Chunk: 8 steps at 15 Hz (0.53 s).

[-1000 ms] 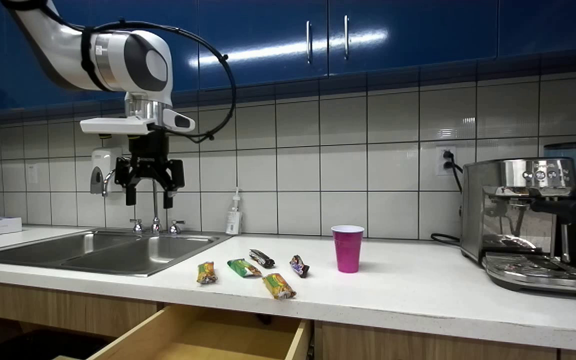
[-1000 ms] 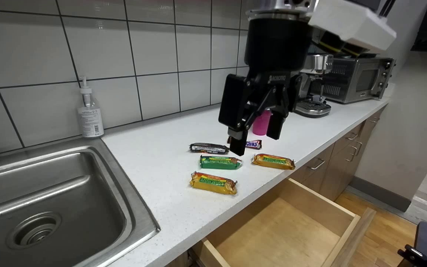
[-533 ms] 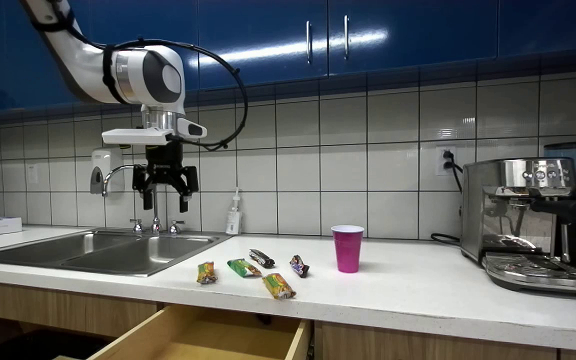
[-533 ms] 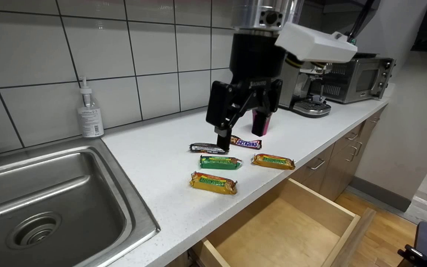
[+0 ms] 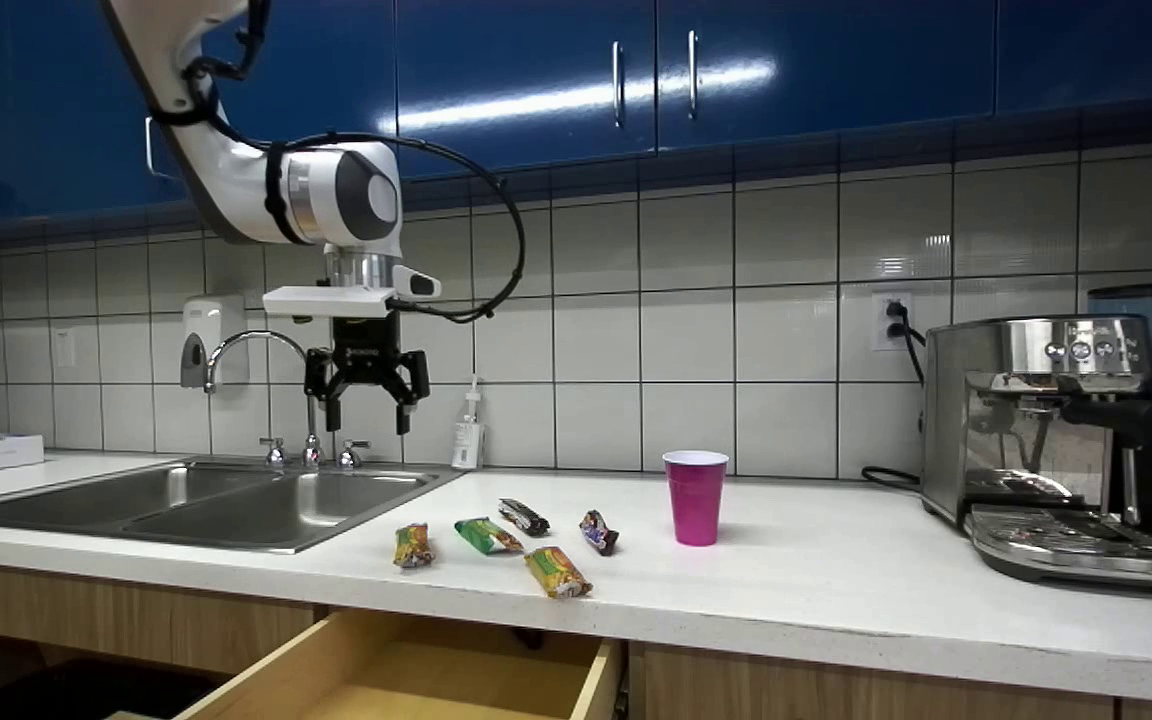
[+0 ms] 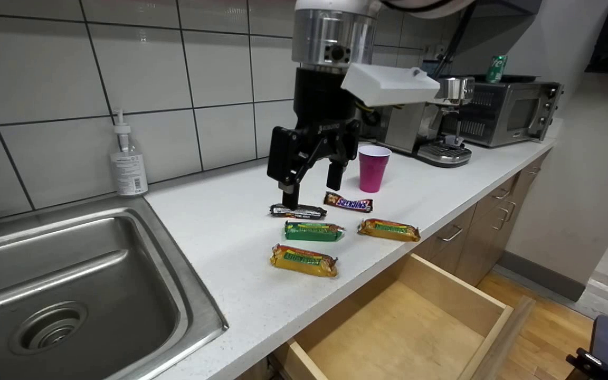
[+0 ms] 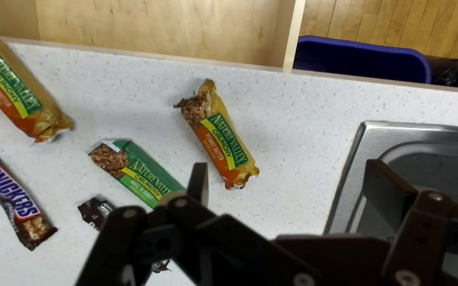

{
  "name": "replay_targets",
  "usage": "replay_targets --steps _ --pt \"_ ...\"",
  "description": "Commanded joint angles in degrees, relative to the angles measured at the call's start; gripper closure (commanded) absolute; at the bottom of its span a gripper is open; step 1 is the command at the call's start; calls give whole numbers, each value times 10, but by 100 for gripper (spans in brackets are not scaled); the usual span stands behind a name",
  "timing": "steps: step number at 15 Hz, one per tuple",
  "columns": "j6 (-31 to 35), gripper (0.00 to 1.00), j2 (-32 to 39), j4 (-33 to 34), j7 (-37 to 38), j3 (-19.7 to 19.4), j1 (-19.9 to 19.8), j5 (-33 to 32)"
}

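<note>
- On the left, the sink is set into the white counter; its rim seems to hold it up.
- My pincer hangs in the air, let go and spread wide, touching nothing. It points down, so my wrist view looks onto the counter.
- The 1st Nature Valley peanut butter bar lies on the counter near the sink, label up, so I can read it.
- The pump bottle stands by the sink and the tiled wall, maybe to be handy for washing.
- The drawer is pulled out under the counter; that is why I see its floor.
- The green Nature Valley bar lies flat; a long bar would tip if stood up, I think.
- The dark bar lies just behind it; my pincer hides part of it in the wrist view, so I cannot read its name.
- The 2nd Nature Valley peanut butter bar lies near the counter's front edge.
- The Snickers bar lies nearest the pink cup, which stands mouth up on its base, so it does not roll.
- The espresso machine is far right, near a socket, likely for power.
</note>
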Motion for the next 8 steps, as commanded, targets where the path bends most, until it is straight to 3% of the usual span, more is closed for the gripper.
replay_targets --steps 1,8 --pt "-8 0 57 63 -62 -4 -11 -11" --pt "-10 0 119 118 -166 1 -19 -7"
